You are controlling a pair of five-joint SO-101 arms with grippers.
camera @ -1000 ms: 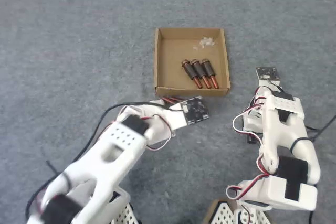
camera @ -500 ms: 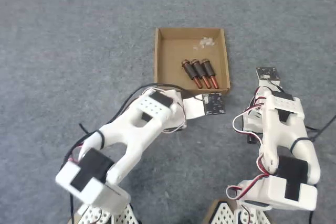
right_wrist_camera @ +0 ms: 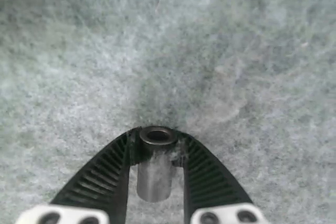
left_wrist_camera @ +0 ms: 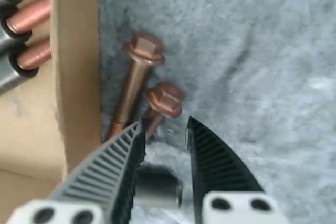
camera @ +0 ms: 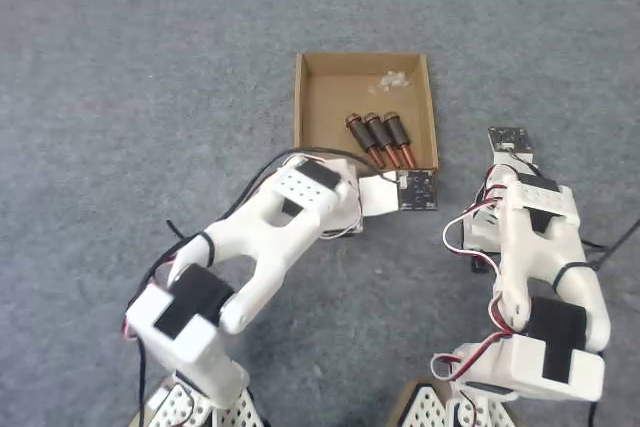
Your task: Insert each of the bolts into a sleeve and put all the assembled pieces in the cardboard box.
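Right arm (camera: 540,247) sits at approx. 4 o'clock of the table in the high view. The right gripper (right_wrist_camera: 156,139) pinches a dark sleeve (right_wrist_camera: 155,174) between its fingers, sleeve upright, open bore up, over the grey carpet (right_wrist_camera: 236,51). Left arm (camera: 270,237) is extended from 7 o'clock toward the centre. The left gripper (left_wrist_camera: 164,125) has fingers spread, tips on either side of the nearer bolt (left_wrist_camera: 164,99), not clamped. A 2nd bolt (left_wrist_camera: 137,74) lies just beside it, along the outer wall of the cardboard box (left_wrist_camera: 79,77). Box is at 12 o'clock, w/ three assembled pieces (camera: 378,140) inside, near its 5 o'clock corner.

Step in hand, as I judge: picking up a loose bolt. The next move needs to close on this one bolt only, w/o dragging the neighbour or catching the box wall, then align it w/ the sleeve bore.
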